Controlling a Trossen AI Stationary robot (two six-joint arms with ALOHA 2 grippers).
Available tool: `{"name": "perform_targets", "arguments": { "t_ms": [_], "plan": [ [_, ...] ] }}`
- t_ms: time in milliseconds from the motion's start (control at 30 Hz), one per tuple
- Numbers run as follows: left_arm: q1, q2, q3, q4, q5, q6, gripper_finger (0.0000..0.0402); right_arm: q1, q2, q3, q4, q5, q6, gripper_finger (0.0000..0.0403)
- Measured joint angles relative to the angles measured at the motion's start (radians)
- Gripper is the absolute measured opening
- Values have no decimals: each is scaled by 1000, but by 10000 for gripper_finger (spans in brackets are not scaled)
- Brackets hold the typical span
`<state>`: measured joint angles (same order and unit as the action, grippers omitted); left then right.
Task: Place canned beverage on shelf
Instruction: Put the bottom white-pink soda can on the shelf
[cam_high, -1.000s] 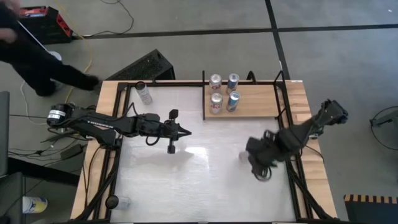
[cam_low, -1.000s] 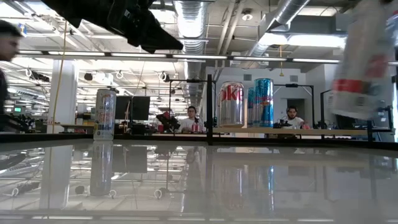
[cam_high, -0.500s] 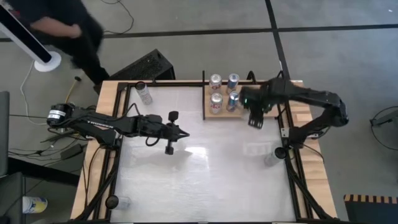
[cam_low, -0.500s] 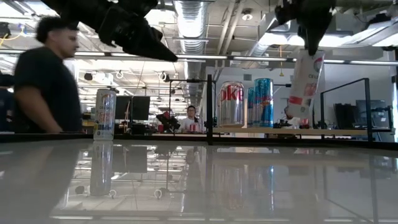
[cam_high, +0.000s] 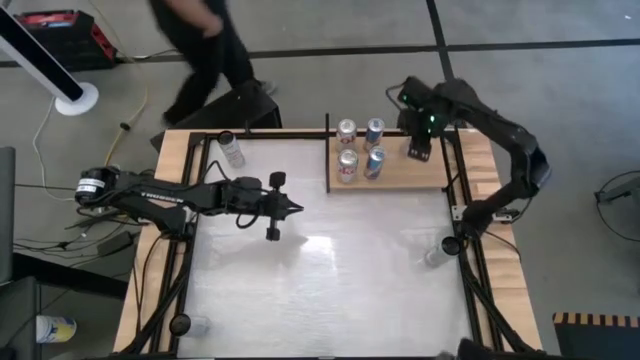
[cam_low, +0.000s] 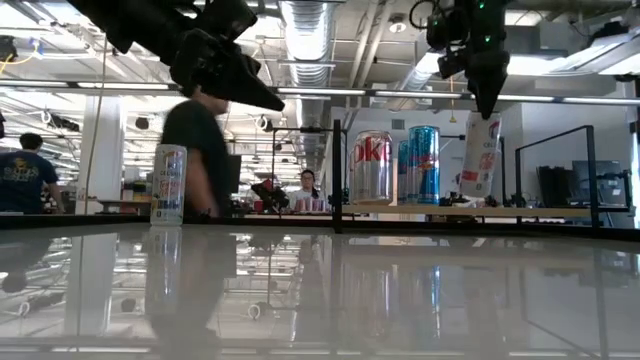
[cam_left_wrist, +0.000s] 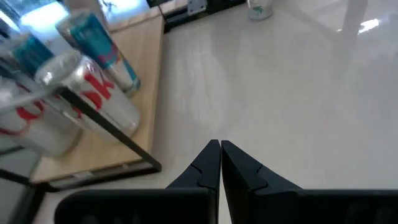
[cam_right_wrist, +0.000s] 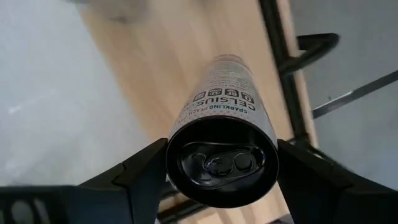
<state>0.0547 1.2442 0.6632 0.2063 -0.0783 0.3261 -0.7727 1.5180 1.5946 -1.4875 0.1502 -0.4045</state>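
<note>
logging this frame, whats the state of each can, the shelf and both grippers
slim white Celsius can: held by its top, hanging just above the shelf, slightly tilted
right gripper: shut on the can
left gripper: shut, empty, over the white tabletop
light-brown wooden shelf: four cans upright on it
tall white can: upright off the shelf, at the table's far left corner

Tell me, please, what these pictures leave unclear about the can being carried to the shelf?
- Whether the held can already touches the shelf: the high view has the right gripper over it; the low view leaves the gap unclear.
- The can's base: hidden behind its own body in the right wrist view.
- Label wording on the standing cans: too small from above.
</note>
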Motion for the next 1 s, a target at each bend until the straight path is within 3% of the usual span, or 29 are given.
{"name": "perform_targets", "arguments": {
  "t_ms": [467, 1000],
  "plan": [
    [14, 0, 0, -7, 69, -134, 0, -158, 254, 210, -38, -97, -104, 290],
    [14, -1, 0, -13, 83, -121, 0, -148, 181, 211, -73, -144, -86, 290]
  ]
}}
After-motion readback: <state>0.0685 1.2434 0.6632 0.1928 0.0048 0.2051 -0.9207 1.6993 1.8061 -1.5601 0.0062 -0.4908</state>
